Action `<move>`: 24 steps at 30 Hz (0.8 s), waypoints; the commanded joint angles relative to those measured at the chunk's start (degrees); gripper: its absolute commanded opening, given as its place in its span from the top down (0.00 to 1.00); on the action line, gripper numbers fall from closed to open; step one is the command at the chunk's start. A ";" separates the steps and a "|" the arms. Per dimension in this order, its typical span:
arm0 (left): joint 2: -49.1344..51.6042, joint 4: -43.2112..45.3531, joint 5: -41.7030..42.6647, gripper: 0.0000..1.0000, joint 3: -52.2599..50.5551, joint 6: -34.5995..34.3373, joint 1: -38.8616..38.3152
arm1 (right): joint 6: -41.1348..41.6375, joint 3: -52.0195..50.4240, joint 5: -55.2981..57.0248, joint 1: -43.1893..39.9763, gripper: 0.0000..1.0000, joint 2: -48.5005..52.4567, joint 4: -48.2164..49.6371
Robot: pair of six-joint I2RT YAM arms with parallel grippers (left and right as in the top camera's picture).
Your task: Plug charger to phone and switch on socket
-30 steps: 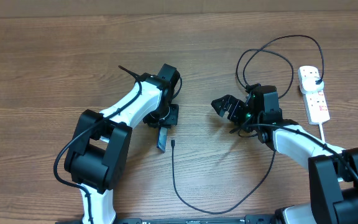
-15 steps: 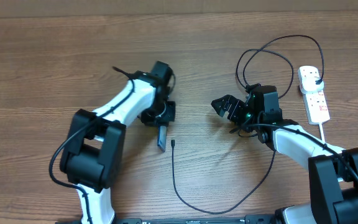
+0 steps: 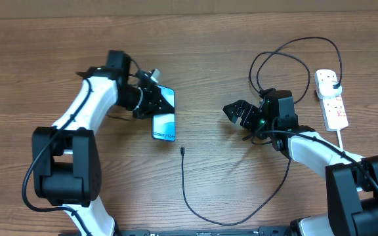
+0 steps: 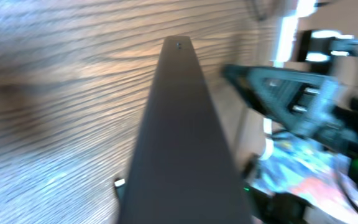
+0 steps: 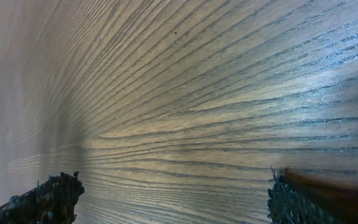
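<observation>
My left gripper (image 3: 151, 99) is shut on the phone (image 3: 165, 119) and holds it just left of the table's centre, lit blue screen facing up, with its lower end pointing towards the front. In the left wrist view the phone's dark edge (image 4: 182, 137) fills the centre and hides the fingers. The charger's connector tip (image 3: 183, 151) lies on the wood just below and right of the phone. Its black cable (image 3: 205, 218) loops forward, then back to a plug (image 3: 334, 81) in the white socket strip (image 3: 334, 105) at far right. My right gripper (image 3: 238, 113) (image 5: 173, 199) is open and empty, right of the phone.
The socket's thick white cord (image 3: 344, 141) runs towards the front right. Black cable loops (image 3: 281, 59) lie behind the right arm. The wooden table (image 5: 197, 93) fills the right wrist view. The right arm (image 4: 291, 99) shows blurred in the left wrist view.
My left arm has risen and turned the phone from edge-on to screen-up. The right arm and the cable have not moved.
</observation>
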 commanded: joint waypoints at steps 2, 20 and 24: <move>-1.88 1.11 16.24 0.95 -2.71 10.29 3.43 | -0.44 0.07 0.61 0.04 0.00 0.17 0.31; -1.84 25.38 27.41 0.96 -17.62 11.41 9.07 | -0.42 0.07 0.61 0.04 0.00 0.15 0.31; -1.84 27.43 26.01 0.96 -17.62 9.73 9.07 | -0.44 0.07 0.59 0.04 0.00 0.17 0.31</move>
